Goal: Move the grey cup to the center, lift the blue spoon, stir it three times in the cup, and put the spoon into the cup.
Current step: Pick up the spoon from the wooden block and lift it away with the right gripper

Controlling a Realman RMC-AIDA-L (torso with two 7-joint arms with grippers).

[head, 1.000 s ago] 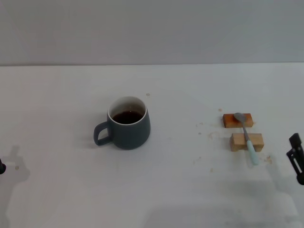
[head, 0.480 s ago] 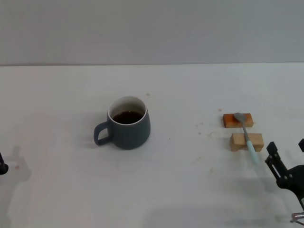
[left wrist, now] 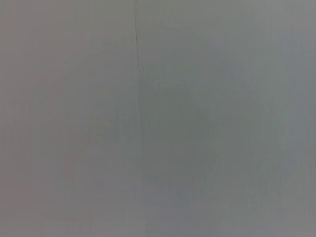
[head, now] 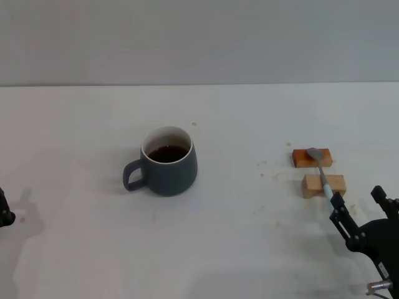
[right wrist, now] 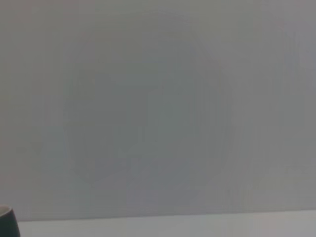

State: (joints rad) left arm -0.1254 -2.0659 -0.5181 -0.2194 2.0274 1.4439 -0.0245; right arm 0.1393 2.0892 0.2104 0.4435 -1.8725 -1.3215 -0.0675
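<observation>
White bench [head: 249, 261]. Grey cup [head: 168, 163] sits well left of the right end effector [head: 361, 212], already near centre. Right end effector spread wide, empty. Blue spoon [head: 322, 175] just ahead of it, bridged across two wooden blocks [head: 322, 185], so graspable. Left end effector [head: 4, 210] parked at edge, fingers unclear.

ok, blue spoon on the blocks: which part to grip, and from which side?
Probably the pale handle of the blue spoon, from the near side. It bridges the two wooden blocks, bowl on the far orange one, handle tip overhanging the near one, so fingers can likely close under it. The right gripper, open, sits just beyond that end. The left gripper is at the table's left edge.
</observation>
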